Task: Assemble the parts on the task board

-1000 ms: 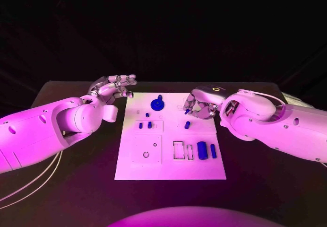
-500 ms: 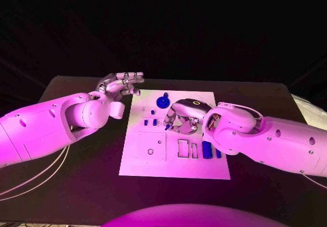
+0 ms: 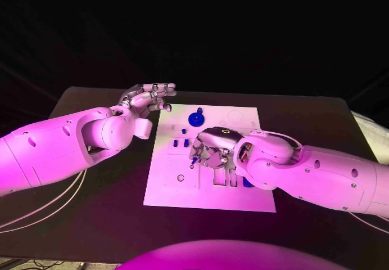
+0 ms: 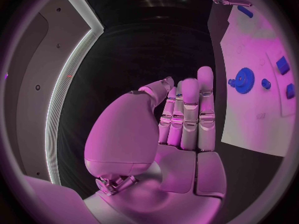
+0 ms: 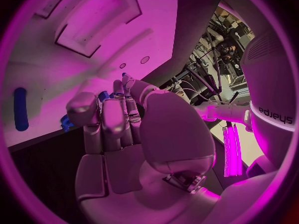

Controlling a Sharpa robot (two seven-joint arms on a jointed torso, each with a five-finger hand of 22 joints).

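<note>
Your robot's right hand hangs low over the middle of the white task board, fingers curled in around a small blue peg whose tip pokes out below the fingertips toward the board's left half; its long axis runs roughly along the board's length, slightly tilted, though most of it is hidden in the grasp. In the right wrist view the same hand has its fingers drawn together with slivers of blue showing among them, so it is gripping the piece rather than merely touching it. A blue gear lies flat near the board's far edge, with a small knob just beside it. Two short blue pegs stand side by side left of the right hand, near the board's left edge (their axes read as upright, though they are too small to be sure). A longer blue block peeks out beside the right forearm, its long axis along the board. Your left hand is held off the board's far left corner, above the black table, fingers nearly straight and close together, holding nothing; the left wrist view shows that hand extended, palm bare
</note>
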